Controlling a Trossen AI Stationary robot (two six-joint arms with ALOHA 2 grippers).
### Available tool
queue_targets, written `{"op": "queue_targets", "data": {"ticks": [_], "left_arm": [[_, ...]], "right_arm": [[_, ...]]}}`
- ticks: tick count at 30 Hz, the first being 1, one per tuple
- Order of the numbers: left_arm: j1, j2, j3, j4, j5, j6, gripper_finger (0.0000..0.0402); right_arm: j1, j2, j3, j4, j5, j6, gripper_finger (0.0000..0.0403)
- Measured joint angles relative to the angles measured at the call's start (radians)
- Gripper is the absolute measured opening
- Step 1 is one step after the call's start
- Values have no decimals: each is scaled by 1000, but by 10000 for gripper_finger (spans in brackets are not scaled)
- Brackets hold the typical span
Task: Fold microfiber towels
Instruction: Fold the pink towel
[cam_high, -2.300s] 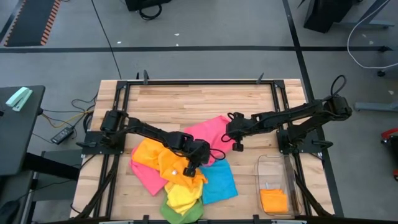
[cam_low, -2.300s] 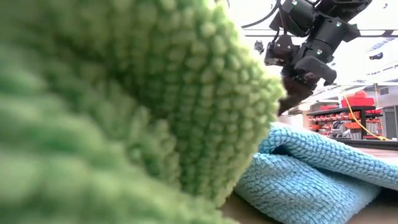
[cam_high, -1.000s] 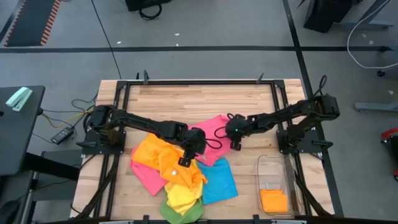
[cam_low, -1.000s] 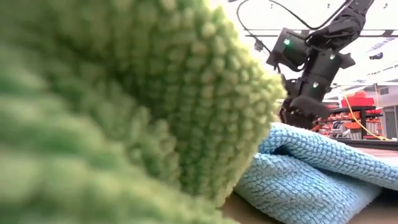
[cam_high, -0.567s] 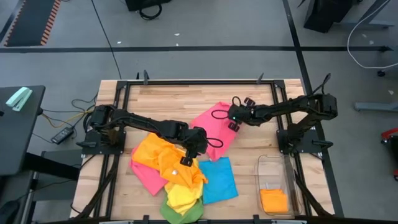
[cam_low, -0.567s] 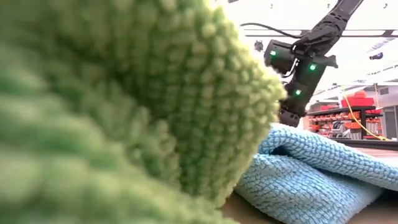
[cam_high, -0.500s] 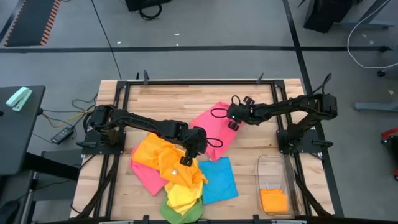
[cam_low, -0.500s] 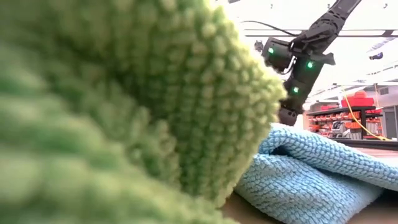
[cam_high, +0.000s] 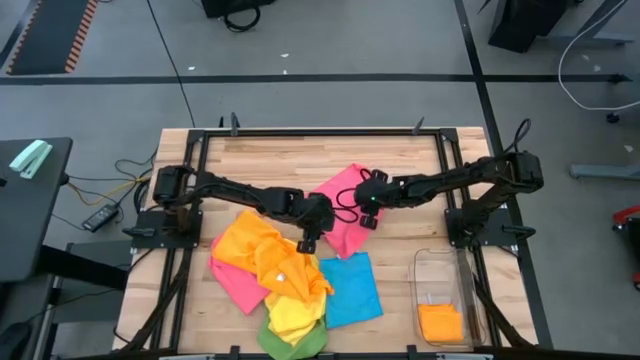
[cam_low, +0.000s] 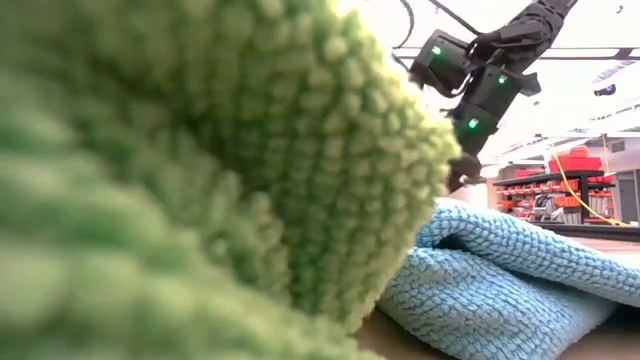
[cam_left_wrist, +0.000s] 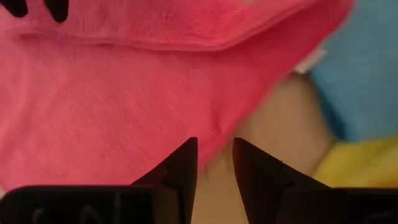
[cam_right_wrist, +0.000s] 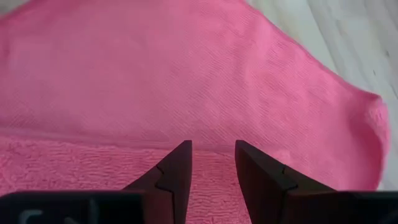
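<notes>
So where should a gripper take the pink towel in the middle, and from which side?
Probably at the pink towel's far corner, coming straight down. That corner lies flat on bare table, clear of the pile; its near edge is doubled over beside the blue towel.

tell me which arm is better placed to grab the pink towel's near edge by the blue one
Left, probably. The left gripper sits open at the pink towel edge nearest the blue towel, while the right gripper, also open, is over the towel's far side.
</notes>
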Motion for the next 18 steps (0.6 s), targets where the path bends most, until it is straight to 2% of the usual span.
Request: {"op": "queue_targets", "data": {"ticks": [5,11,18], "left_arm": [[22,30,-7,17,0,1,109],[42,49,-9,10,0,-7,105],[43,57,-8,26,1,-7,105]], "right_arm": [[-41,-2,0,4,113,0,130],[-143,13,1,19,-26,-9,141],[-166,118,3,42,-48,-5,171]]}}
